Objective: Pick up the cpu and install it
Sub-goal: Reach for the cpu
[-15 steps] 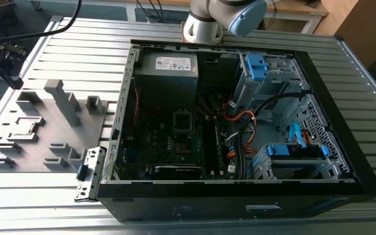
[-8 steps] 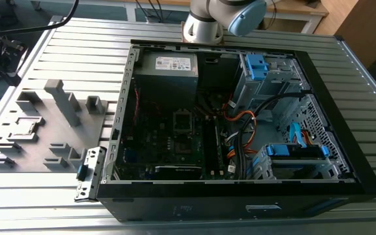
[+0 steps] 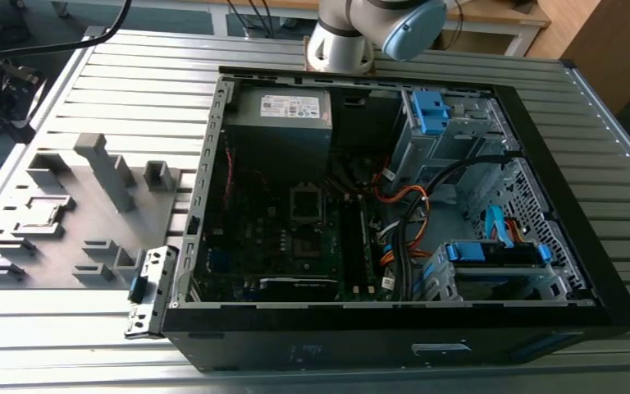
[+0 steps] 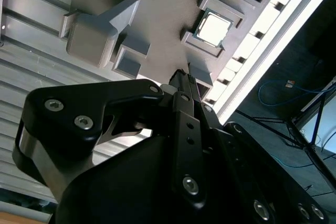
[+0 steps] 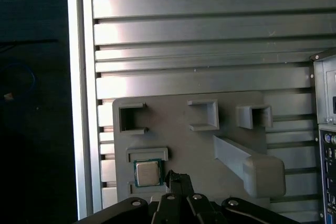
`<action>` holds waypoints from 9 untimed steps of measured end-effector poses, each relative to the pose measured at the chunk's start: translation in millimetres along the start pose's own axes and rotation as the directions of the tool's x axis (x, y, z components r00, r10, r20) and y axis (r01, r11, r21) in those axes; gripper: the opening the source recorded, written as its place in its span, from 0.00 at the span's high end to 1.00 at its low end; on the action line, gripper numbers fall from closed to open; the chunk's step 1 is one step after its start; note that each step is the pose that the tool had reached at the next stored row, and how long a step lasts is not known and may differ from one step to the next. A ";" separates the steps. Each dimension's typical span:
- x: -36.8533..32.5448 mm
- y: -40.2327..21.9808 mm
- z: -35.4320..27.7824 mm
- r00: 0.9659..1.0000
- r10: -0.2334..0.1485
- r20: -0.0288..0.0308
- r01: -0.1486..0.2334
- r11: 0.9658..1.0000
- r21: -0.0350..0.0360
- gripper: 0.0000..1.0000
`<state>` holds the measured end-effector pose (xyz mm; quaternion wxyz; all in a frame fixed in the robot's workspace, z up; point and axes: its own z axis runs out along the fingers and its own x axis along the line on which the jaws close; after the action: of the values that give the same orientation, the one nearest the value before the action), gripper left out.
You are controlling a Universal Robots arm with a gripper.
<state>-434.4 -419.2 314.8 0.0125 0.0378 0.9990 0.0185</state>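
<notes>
While the cpu (image 5: 147, 173) lies flat in its shallow recess on the grey tray (image 5: 178, 140), the claw (image 5: 176, 177) hangs just beside it, tips pressed together and pinching nothing. From the tips, the chip lies toward the outer edge of the surface (image 5: 199, 51), away from the tall grey block (image 5: 262, 174). Being square, it has no long axis; its sides run parallel to the tray's. The claw's height above the tray is hard to judge, and its black body hides part of the tray.
</notes>
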 end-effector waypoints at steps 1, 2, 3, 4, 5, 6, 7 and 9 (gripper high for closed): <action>-0.3 0.0 0.0 1.000 0.000 0.000 0.000 1.000 0.000 0.89; -0.6 0.1 0.0 1.000 0.000 0.000 0.000 1.000 0.000 0.89; -0.9 0.1 0.1 1.000 0.000 0.000 0.000 1.000 0.000 0.89; -1.0 0.1 0.1 1.000 0.000 0.000 0.000 1.000 0.000 0.89; -1.0 0.1 0.1 1.000 0.000 0.000 0.000 1.000 0.000 0.89; -1.0 0.1 0.0 1.000 0.000 0.000 0.000 1.000 0.000 0.89; -1.1 0.1 -0.5 1.000 0.000 0.000 0.000 1.000 0.000 0.89; -1.2 0.1 -0.9 1.000 0.000 0.000 0.000 1.000 0.000 0.89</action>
<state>-433.2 -419.2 315.8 0.0125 0.0378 0.9990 0.0185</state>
